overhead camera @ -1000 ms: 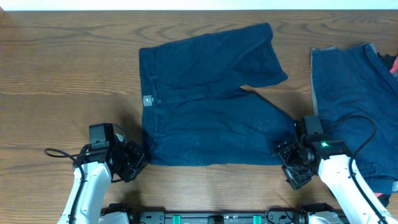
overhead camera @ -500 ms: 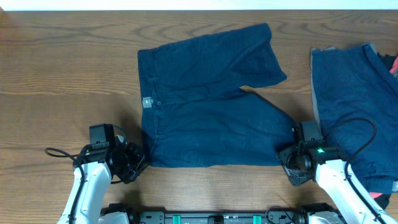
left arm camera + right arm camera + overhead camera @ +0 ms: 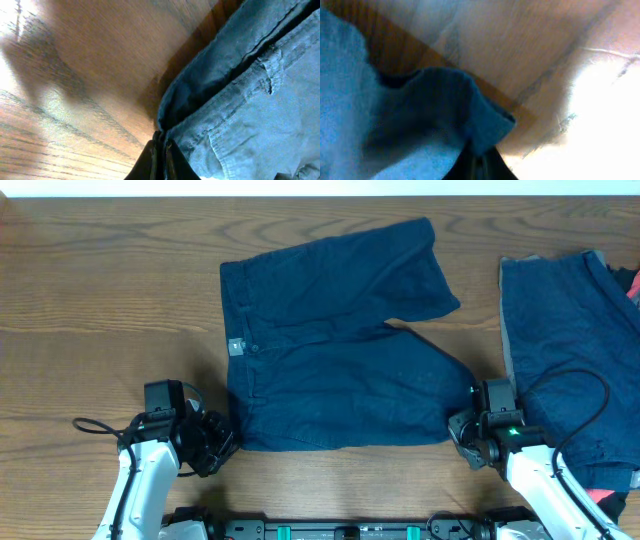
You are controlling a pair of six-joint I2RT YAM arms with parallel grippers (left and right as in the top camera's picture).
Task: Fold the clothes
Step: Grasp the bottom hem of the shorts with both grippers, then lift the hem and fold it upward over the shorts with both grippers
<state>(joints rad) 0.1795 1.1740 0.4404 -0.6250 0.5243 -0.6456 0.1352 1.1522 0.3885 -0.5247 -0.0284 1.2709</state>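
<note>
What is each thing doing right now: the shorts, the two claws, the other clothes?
shorts: spread flat, unfolded, near corners pinched.
left gripper: shut on the waistband corner.
right gripper: shut on the leg hem corner.
other clothes: heaped at right, unfolded.

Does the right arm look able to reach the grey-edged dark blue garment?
Probably: the grey-edged garment lies beside the right gripper, nothing between, but that gripper is shut on the dark blue cloth shorts.

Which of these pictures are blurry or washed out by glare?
Overhead: sharp, evenly lit. Left wrist: shorts fairly crisp, glare on the table at left, dark shadow beside the cloth. Right wrist: blurred throughout, table washed white at lower right.
</note>
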